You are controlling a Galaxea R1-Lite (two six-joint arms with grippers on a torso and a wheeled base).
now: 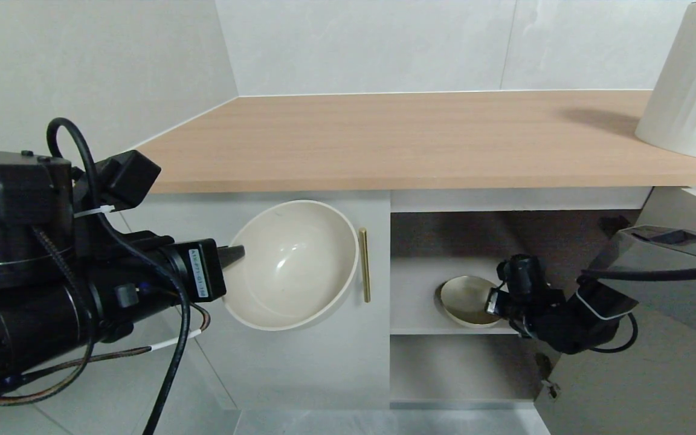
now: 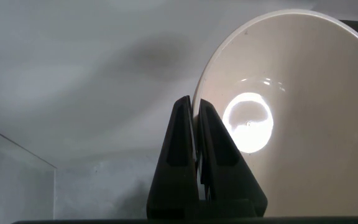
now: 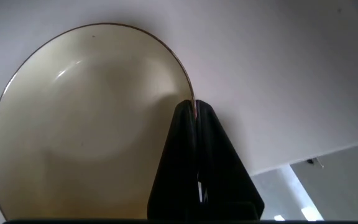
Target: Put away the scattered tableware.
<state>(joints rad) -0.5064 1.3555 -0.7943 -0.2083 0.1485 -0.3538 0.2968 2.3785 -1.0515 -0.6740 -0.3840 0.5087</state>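
Observation:
My left gripper (image 1: 234,255) is shut on the rim of a large cream bowl (image 1: 290,264), held tilted in front of the closed cabinet door. In the left wrist view its fingers (image 2: 194,118) pinch the cream bowl (image 2: 291,112) at the rim. My right gripper (image 1: 493,300) is inside the open cabinet, shut on the rim of a small beige bowl (image 1: 466,299) that rests on the upper shelf (image 1: 414,284). The right wrist view shows the fingers (image 3: 194,118) clamped on the thin edge of the beige bowl (image 3: 86,118).
A wooden countertop (image 1: 396,139) runs above the cabinet, with a white lampshade (image 1: 689,84) at the far right. A brass handle (image 1: 364,264) sits on the closed door. The opened cabinet door (image 1: 674,266) stands at the right. A lower shelf (image 1: 457,368) lies beneath.

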